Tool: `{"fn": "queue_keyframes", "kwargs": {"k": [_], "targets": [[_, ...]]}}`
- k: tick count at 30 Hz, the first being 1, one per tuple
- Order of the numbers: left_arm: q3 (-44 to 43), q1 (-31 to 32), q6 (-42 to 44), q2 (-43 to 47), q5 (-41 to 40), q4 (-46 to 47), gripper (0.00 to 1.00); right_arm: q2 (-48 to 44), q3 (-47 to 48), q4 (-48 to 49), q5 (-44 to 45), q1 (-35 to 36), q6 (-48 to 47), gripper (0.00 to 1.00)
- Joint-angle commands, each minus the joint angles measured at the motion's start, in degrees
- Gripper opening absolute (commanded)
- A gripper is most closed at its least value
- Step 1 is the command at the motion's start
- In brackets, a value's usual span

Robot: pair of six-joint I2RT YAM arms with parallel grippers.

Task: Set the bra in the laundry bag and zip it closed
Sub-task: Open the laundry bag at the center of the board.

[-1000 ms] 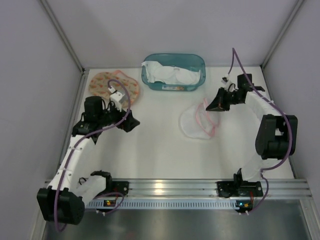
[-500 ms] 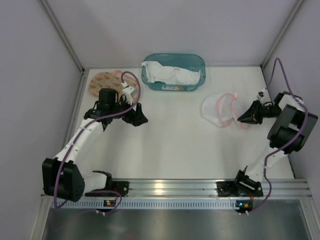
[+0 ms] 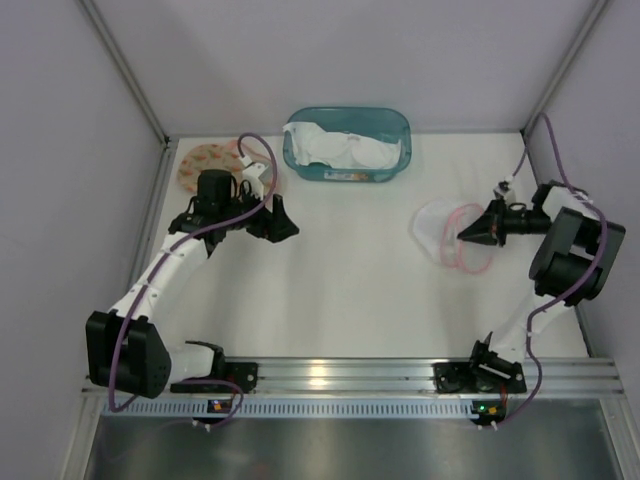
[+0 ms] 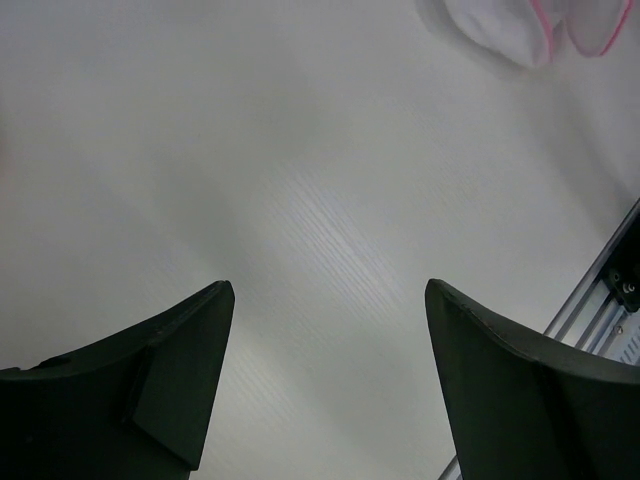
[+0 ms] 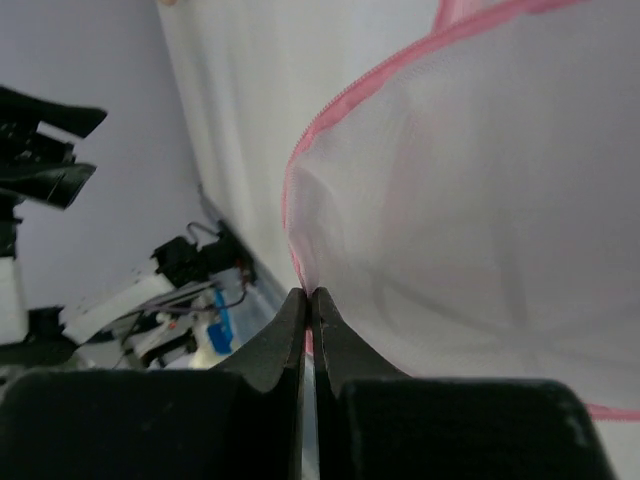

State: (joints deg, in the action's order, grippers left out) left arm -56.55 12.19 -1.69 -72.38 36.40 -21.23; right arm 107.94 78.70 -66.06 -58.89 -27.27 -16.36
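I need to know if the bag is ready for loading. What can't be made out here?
Bag mouth, zipped or not: too small in top view, too close in right wrist view.
Patterned garment: partly behind left arm, top view.
Basket contents: white cloth, too small to separate, top view.
Bag in left wrist view: cut by top edge.

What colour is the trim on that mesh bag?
Pink, around white mesh; the laundry bag shows best in the right wrist view.
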Motion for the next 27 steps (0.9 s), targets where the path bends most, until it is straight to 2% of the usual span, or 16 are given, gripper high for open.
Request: {"fn": "queue_keyframes", "kwargs": {"k": [1, 6, 10, 13, 15, 20, 23, 24, 27], "targets": [[0.57, 0.30, -2.87, 1.89, 1.13, 2.95, 0.83, -3.26, -7.66, -1.10, -12.02, 6.50, 2.03, 0.00], [1.71, 0.30, -4.63, 3.29, 2.62, 2.95, 0.83, -4.23, -11.90, 0.76, -26.67, 14.07, 3.70, 0.00], [3.20, 0.30, -5.77, 3.91, 3.06, 2.86, 0.83, -4.23, -8.57, -5.91, -32.34, 18.82, -1.03, 0.00], [3.91, 0.30, -5.86, 4.09, 3.41, 2.86, 0.83, -3.44, -6.63, -9.08, -28.31, 17.00, -2.80, 0.00], [4.00, 0.30, -5.86, 3.91, 3.59, 2.86, 0.83, -3.26, -6.01, -11.01, -21.92, 14.80, -5.51, 0.00], [4.00, 0.91, -5.69, 1.98, 2.19, 4.62, 0.82, -2.92, -8.47, -3.29, -9.51, 2.59, 0.62, 0.00], [3.47, 2.14, -5.69, 0.32, 0.87, 6.03, 0.82, -0.37, -7.42, -1.80, -5.55, -1.82, 1.24, 0.20], [3.38, 2.40, -5.95, -0.21, 0.78, 6.46, 0.82, -0.01, -6.63, -1.27, -4.40, -2.00, 1.24, 0.35], [2.42, 3.72, -7.00, -2.06, -0.63, 7.17, 0.82, -1.32, -5.40, 6.19, 2.69, -1.91, 6.51, 0.59]]}}
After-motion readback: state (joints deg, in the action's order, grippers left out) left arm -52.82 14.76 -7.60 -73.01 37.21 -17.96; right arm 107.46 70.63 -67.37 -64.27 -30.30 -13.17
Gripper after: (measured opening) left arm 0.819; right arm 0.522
